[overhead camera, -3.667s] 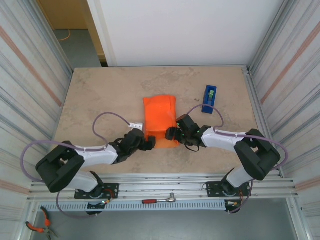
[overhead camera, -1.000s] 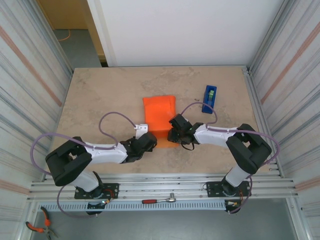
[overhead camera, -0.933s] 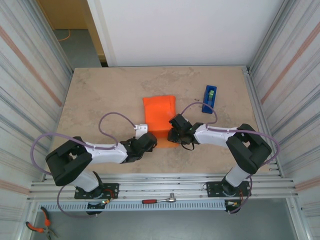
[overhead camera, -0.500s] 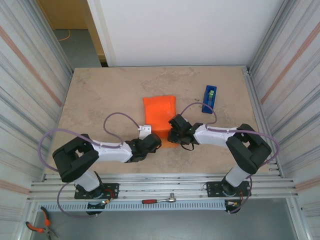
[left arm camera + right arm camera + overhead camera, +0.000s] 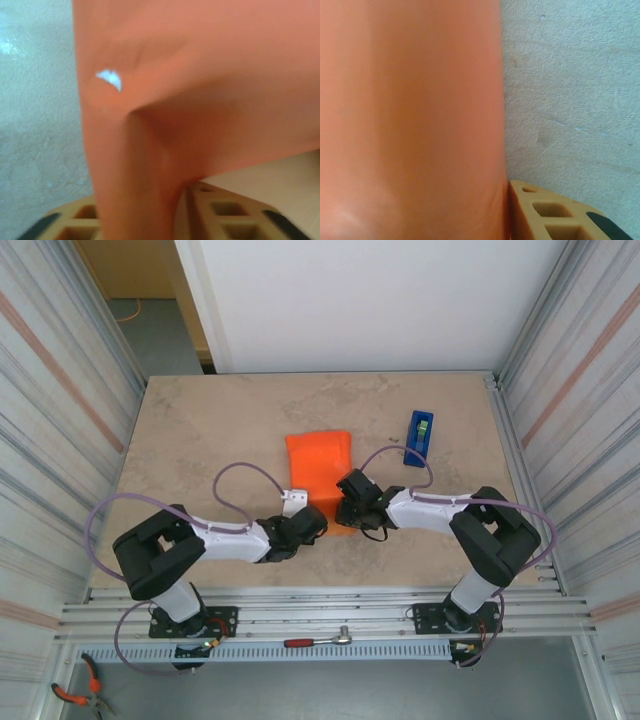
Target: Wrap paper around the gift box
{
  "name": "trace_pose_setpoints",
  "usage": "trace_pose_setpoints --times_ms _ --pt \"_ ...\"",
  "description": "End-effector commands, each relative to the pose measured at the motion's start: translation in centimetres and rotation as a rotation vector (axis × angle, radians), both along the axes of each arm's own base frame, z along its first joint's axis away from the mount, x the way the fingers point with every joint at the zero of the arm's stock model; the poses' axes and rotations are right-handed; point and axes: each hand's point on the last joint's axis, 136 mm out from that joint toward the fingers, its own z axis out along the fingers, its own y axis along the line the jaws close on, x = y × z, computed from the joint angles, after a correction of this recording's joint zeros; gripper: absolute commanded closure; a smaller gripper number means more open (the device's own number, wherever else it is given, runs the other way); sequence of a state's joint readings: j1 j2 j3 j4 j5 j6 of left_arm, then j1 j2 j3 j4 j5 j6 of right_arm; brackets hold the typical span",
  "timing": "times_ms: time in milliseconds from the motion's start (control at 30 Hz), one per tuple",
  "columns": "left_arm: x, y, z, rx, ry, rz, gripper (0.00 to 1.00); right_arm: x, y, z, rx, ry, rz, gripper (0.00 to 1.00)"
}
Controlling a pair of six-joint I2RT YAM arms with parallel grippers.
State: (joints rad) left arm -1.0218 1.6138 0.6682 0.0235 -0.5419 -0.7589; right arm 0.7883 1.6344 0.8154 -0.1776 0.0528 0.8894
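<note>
The paper (image 5: 320,465), a bright orange sheet, lies folded into a long raised bundle at the middle of the pale stone-patterned surface (image 5: 200,440), and its bulk suggests the gift box sits inside the fold. The sheet looks thin, light and soft. It probably creases at a touch, tears if dragged, and slides easily on the smooth surface, taking a light box with it. The best hold is likely a shallow pinch on a loose flap at the near end, close to a corner, not on the flat top. The left claw (image 5: 315,522) meets the bundle's near left corner. In its wrist view 1 tan finger (image 5: 235,220) and its partner stand on either side of a hanging fold of paper, but I cannot tell whether they press it. The right claw (image 5: 342,502) rests against the near right edge. Its wrist view gives 1 finger (image 5: 555,215) just beside the paper's side wall, so I cannot tell whether it is apart or together. A narrow blue tape dispenser (image 5: 420,437) stands well apart, far right of the bundle.
</note>
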Motion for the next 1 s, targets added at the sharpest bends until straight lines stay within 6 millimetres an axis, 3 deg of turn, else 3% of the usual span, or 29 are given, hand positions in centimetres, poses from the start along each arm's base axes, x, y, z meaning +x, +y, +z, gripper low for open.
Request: trace_pose_setpoints --times_ms 0,133,333,633,867,967 --pt "-0.2 0.9 0.7 0.027 -0.015 0.019 0.47 -0.2 0.0 -0.2 -0.008 0.009 -0.014 0.65" --pt "-0.5 2.1 2.8 -0.015 -0.063 0.031 0.29 -0.3 -0.1 0.2 -0.005 0.004 -0.014 0.65" --pt "0.3 2.2 4.3 -0.041 -0.092 0.02 0.24 -0.4 -0.2 0.6 0.003 -0.002 -0.014 0.64" --pt "1.7 1.6 2.5 0.042 -0.09 0.036 0.24 -0.6 -0.2 1.5 0.015 -0.005 -0.005 0.59" --pt "1.9 1.7 1.2 0.079 -0.075 0.039 0.24 -0.9 -0.9 3.5 0.039 -0.034 -0.008 0.35" --pt "1.8 1.7 1.0 0.076 -0.074 0.037 0.24 -0.3 -0.9 3.6 0.039 -0.036 -0.015 0.31"
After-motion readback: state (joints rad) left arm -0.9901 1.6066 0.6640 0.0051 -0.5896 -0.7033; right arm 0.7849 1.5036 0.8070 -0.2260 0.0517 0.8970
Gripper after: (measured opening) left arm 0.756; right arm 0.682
